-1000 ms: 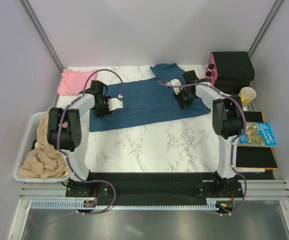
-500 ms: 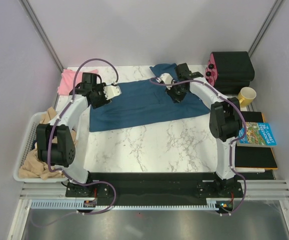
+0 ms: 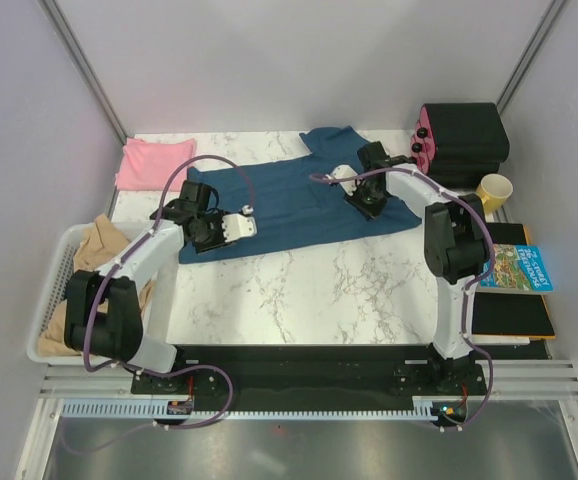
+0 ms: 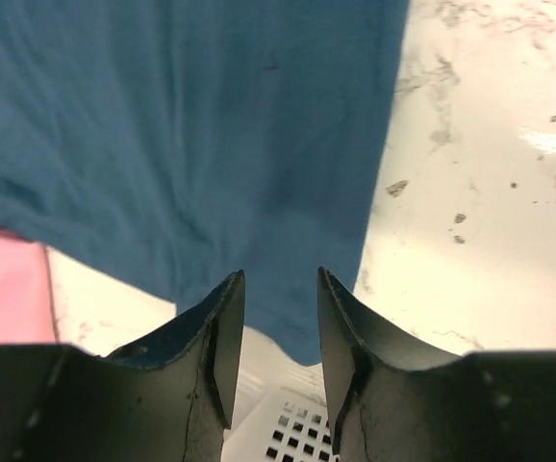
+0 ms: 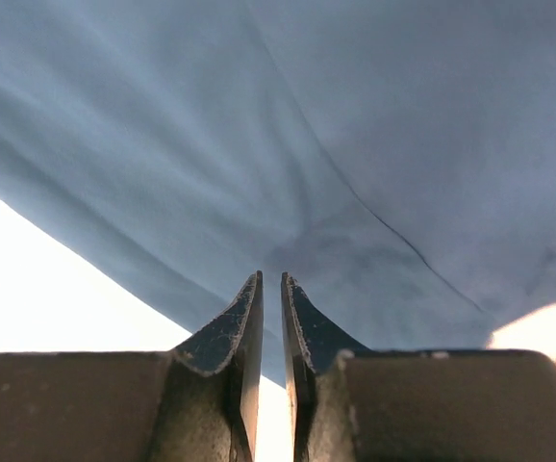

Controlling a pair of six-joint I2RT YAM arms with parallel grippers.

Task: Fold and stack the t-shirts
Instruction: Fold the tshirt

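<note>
At the left edge a white basket (image 3: 47, 300) holds a crumpled beige cloth (image 3: 84, 310). Behind it, at the table's (image 3: 299, 290) far left corner, lies the pink shirt (image 3: 154, 160), folded flat. The teal shirt (image 3: 289, 195) is spread across the middle, lightly creased. The left gripper (image 4: 278, 279) hangs released over the shirt's near left edge. The right gripper (image 5: 271, 279) is nearly clenched over its right part; whether it pinches the cloth cannot be told. A yellow cup (image 3: 495, 190) stands far right.

Only txt visible: title on blue book (image 3: 515, 268) cover, too small to read.
</note>
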